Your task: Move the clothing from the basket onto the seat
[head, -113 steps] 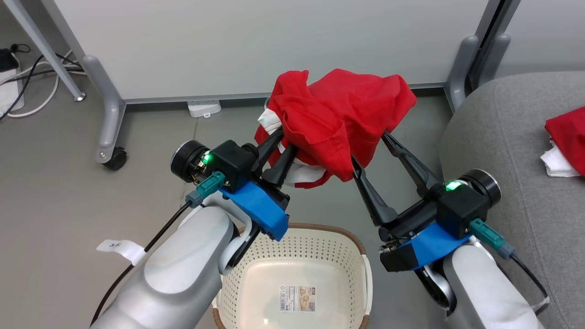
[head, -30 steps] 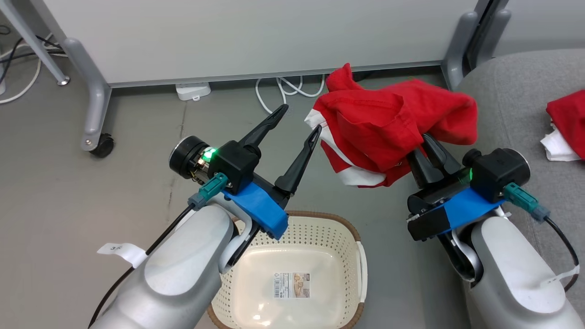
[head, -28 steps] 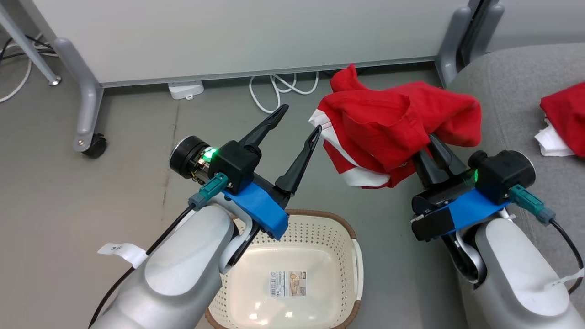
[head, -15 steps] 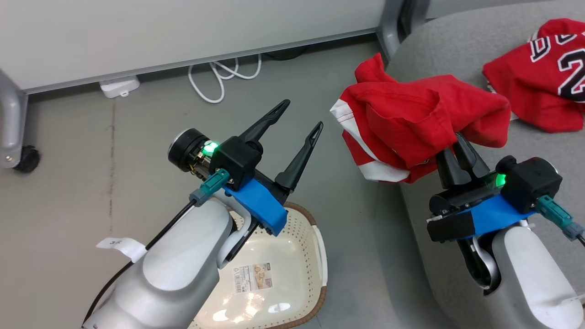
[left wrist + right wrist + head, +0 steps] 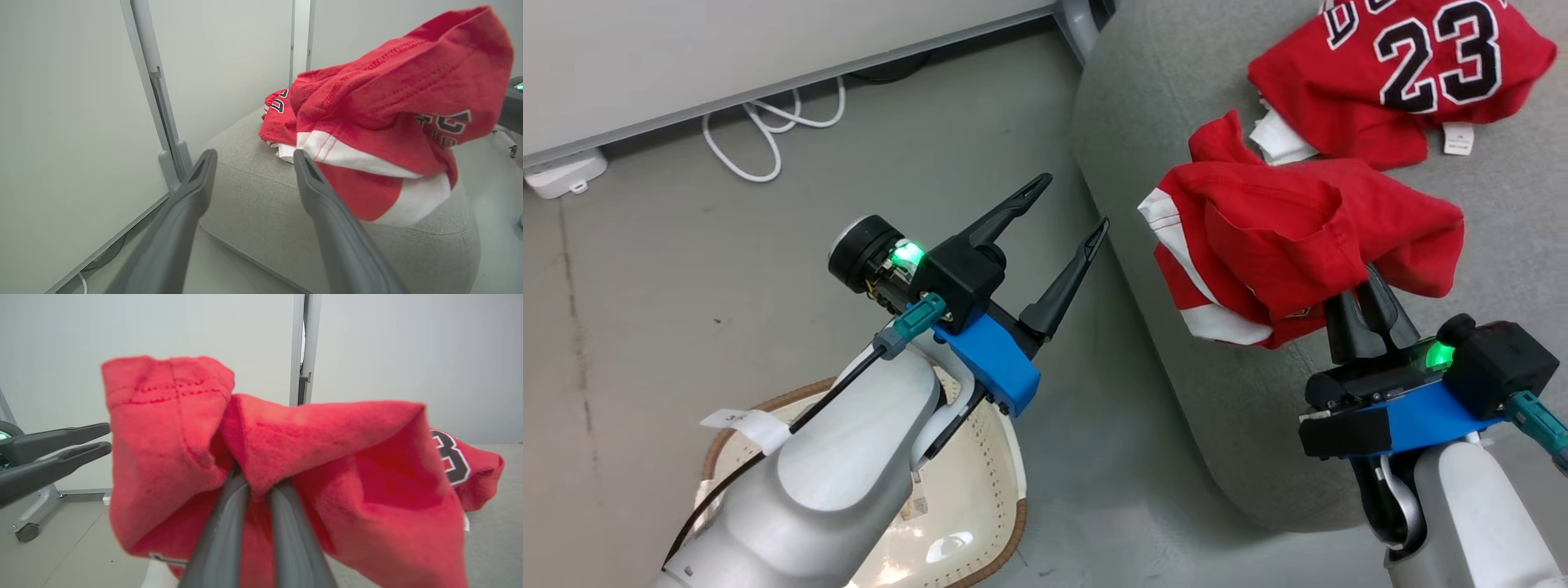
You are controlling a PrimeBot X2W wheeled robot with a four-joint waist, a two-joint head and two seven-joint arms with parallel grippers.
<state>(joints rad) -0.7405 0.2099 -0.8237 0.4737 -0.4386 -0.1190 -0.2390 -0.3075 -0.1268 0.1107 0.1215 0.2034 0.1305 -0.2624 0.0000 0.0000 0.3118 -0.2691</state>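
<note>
"What are you holding, and where?"

"My right pincer (image 5: 1364,298) is pinching a red jersey (image 5: 1298,245) by a bunched fold. The cloth drapes over both fingers and hides their tips. It hangs above the near left part of the seat (image 5: 1168,106), close to the rounded edge, and from the left wrist view I judge it isn't resting on the cushion yet. My left pincer (image 5: 1075,200) is spread with nothing in it, out over the floor just left of the seat."

"So how do you set it down well?"

"I'd carry it a little further right, away from that edge, because the white-trimmed hem sags on the left side and could drag the lot to the floor. Then I'd lower it until the cushion takes the weight. Only then would I part the fingers and draw them back along their own line, so the fold doesn't catch on them. I'd also leave room for the other jersey (image 5: 1405,73), which lies number 23 up on the far part of the seat. The two look very near each other, but I can't tell whether they touch."

"And the basket?"

"The basket (image 5: 980,490) sits on the floor at the near left, mostly behind my left forearm. The part of its cream inside that I can see has no cloth in it, only a bit of a label. The rest is hidden, so I can't vouch for it. The seat bears one jersey so far."
</note>
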